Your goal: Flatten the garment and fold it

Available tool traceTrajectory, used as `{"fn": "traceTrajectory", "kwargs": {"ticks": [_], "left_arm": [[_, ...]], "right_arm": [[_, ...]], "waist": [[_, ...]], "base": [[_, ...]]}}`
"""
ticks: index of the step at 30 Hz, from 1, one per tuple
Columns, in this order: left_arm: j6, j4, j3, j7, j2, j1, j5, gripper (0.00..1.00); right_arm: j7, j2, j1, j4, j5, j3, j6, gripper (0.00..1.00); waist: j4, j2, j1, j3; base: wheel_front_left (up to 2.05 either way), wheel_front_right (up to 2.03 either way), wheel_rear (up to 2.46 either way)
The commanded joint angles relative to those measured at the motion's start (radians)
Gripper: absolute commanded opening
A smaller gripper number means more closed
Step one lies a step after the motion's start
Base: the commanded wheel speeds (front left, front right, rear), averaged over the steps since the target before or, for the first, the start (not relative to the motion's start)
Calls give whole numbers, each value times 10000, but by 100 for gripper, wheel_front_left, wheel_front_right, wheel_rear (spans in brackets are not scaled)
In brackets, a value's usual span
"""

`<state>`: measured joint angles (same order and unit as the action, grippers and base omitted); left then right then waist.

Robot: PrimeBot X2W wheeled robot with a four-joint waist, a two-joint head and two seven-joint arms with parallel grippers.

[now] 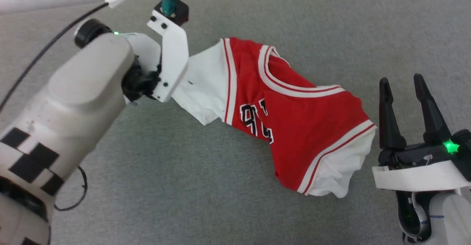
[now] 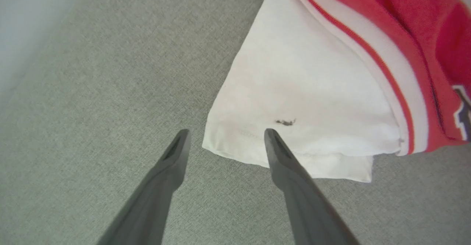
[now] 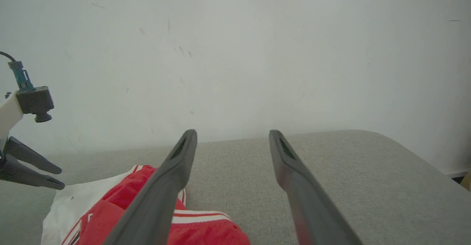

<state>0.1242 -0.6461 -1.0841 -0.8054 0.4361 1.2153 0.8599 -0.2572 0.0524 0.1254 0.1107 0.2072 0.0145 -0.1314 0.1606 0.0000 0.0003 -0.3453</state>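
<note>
Head view: on the grey surface (image 1: 184, 186) our garment (image 1: 294, 120) lies bunched. Left gripper (image 2: 226, 136) gapes astride the hem of one white sleeve (image 2: 294, 87); right gripper (image 1: 401, 80), spread and empty, sits beside the other. We should pinch both hems, then pull apart.

The right gripper (image 3: 232, 132) is showing two long dark fingers (image 3: 162, 186) rising from the bottom edge, spread wide with nothing between them; the crumpled red jersey-style garment (image 3: 97, 215) with a white sleeve (image 3: 66, 208) is lying at lower left on the grey woven fabric surface (image 3: 349, 171), partly behind one finger; the left gripper (image 3: 59, 178) is hanging at the left edge near that sleeve, fingers parted; a scuffed white wall (image 3: 235, 53) is standing behind.
</note>
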Motion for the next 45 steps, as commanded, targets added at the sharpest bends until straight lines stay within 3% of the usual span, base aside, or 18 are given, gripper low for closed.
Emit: {"fn": "traceTrajectory", "kwargs": {"ticks": [1, 9, 10, 11, 18, 26, 32, 36, 39, 42, 43, 45], "left_arm": [[64, 28, -179, -235, 114, 187, 217, 100], [64, 200, -1703, -1036, 657, 446, 612, 100], [64, 293, -1780, -1096, 686, 403, 635, 37], [64, 403, -1839, -1145, 718, 350, 638, 0], [65, 1621, -1948, -317, 1246, 127, 927, 0], [65, 2683, -1959, 550, 2947, -666, 1705, 0], [20, 2071, -1959, 1002, 3946, -1343, 1928, 0], [-366, 1342, -1958, 1217, 4305, -1910, 2000, 0], [-529, 721, -1951, 1365, 4385, -2448, 2119, 0], [-561, 222, -1821, 1983, 4092, -2890, 2374, 0], [-553, 126, -1750, 2382, 3950, -2977, 2373, 100], [-572, -5, -1562, 3416, 3691, -3129, 2298, 100]], "right_arm": [[-46, -22, 198, 11, 83, -48, 7, 100], [-46, -22, 431, -44, 278, -64, 7, 100], [-46, -22, 419, -56, 281, -49, 7, 100], [-46, -22, 398, -75, 273, -36, 7, 100], [-46, -22, 157, -181, 21, 60, 7, 100], [-46, -22, -232, -220, -266, 145, 7, 100], [-46, -22, -500, -259, -415, 137, 7, 100], [-46, -22, -566, -296, -482, 58, 7, 100], [-46, -22, -596, -346, -538, 28, 7, 100], [-46, -22, -703, -435, -626, 26, 7, 100], [-46, -22, -750, -467, -683, 14, 7, 100], [-46, -22, -804, -522, -882, -50, 7, 100]], "waist": [[460, 0, -3, -566], [726, 0, -3, -940], [709, 0, -3, -917], [680, 0, -3, -867], [87, 0, -3, -146], [-722, 0, -3, 676], [-1101, 0, -3, 1013], [-1133, 0, -3, 1103], [-1093, 0, -3, 1170], [-1096, 0, -3, 1343], [-1112, 0, -3, 1436], [-1129, 0, -3, 1646]], "base": [[0, 0, 0], [0, 0, 0], [0, 0, 0], [0, 0, 0], [0, 0, 0], [0, 0, 0], [0, 0, 0], [0, 0, 0], [0, 0, 0], [0, 0, 0], [0, 0, 0], [0, 0, 0]]}}
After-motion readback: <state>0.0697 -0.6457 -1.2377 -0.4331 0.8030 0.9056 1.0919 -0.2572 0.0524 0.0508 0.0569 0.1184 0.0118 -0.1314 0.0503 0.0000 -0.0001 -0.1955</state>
